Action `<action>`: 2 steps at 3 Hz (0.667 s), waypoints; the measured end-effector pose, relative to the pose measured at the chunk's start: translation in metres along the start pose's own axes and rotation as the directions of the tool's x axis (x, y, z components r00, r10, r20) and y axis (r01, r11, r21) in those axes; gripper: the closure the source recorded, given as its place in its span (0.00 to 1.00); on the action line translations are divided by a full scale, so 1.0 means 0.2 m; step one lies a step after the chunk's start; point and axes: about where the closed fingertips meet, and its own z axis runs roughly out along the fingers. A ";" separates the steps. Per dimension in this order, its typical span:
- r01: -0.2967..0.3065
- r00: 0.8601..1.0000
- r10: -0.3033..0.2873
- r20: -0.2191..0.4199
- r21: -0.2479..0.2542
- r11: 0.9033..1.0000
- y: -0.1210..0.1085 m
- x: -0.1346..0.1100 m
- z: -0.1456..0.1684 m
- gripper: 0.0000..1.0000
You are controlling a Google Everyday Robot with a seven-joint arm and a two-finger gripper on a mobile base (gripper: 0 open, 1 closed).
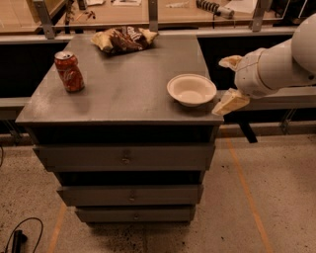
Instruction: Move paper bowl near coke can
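Observation:
The off-white paper bowl (191, 90) sits upright near the right front corner of the grey cabinet top (123, 89). The red coke can (69, 72) stands upright at the left side of the top, far from the bowl. My gripper (226, 83) hangs just off the cabinet's right edge, right of the bowl and not touching it. Its two tan fingers (229, 102) are spread apart and hold nothing. The white arm reaches in from the right.
A brown and yellow snack bag (123, 38) lies at the back of the cabinet top. The cabinet has several drawers (126, 157) below. A wooden bench (163, 12) runs behind. A cable (19, 237) lies on the floor at bottom left.

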 end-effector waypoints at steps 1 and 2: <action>0.053 0.998 -0.052 0.033 -0.013 0.999 -0.01 0.01 0.07 0.18; 0.141 0.986 -0.139 0.088 -0.016 0.990 0.00 -0.02 0.14 0.13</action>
